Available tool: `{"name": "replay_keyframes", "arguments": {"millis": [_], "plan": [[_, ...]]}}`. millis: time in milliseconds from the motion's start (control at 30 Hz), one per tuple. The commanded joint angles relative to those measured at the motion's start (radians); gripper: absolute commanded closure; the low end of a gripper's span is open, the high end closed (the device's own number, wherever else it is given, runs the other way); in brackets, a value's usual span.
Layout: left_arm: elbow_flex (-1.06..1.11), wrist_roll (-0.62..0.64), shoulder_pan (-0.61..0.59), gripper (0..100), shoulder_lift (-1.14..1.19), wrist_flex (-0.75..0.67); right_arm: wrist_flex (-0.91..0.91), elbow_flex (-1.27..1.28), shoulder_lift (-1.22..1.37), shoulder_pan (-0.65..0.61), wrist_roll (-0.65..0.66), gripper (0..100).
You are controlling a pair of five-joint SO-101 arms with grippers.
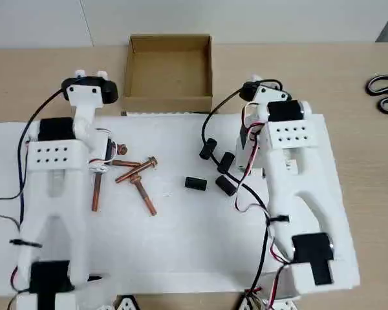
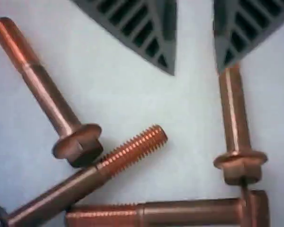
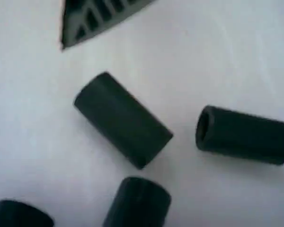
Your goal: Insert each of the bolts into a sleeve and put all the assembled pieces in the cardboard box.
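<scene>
Several copper bolts lie in a loose heap on the white mat, left of centre. My left gripper hovers just above them, open, one grey fingertip over the shank of a bolt; nothing is held. Another bolt lies apart from the fingers, its head beside a threaded bolt. Several black sleeves lie right of centre. My right gripper hangs above them, open, with one fingertip near a sleeve lying on its side. The cardboard box stands empty at the back.
The white mat covers the table's middle, with both arm bases along its front edge. Cables hang from each arm. Scissors lie on the wooden table at the far right.
</scene>
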Motion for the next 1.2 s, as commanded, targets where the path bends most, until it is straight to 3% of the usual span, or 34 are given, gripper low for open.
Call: {"name": "replay_keyframes", "arguments": {"millis": [0, 400, 1167], "plan": [[-0.041, -0.006, -0.002, 88, 0.012, -0.026, -0.038, -0.058, 0.015, 0.002, -0.040, 84.1], [-0.042, -0.006, 0.003, 85, 0.127, -0.066, -0.065, -0.227, 0.150, 0.002, -0.072, 84.1], [-0.038, -0.006, 0.005, 85, 0.152, -0.092, -0.170, -0.236, 0.355, 0.004, -0.072, 84.2]]}}
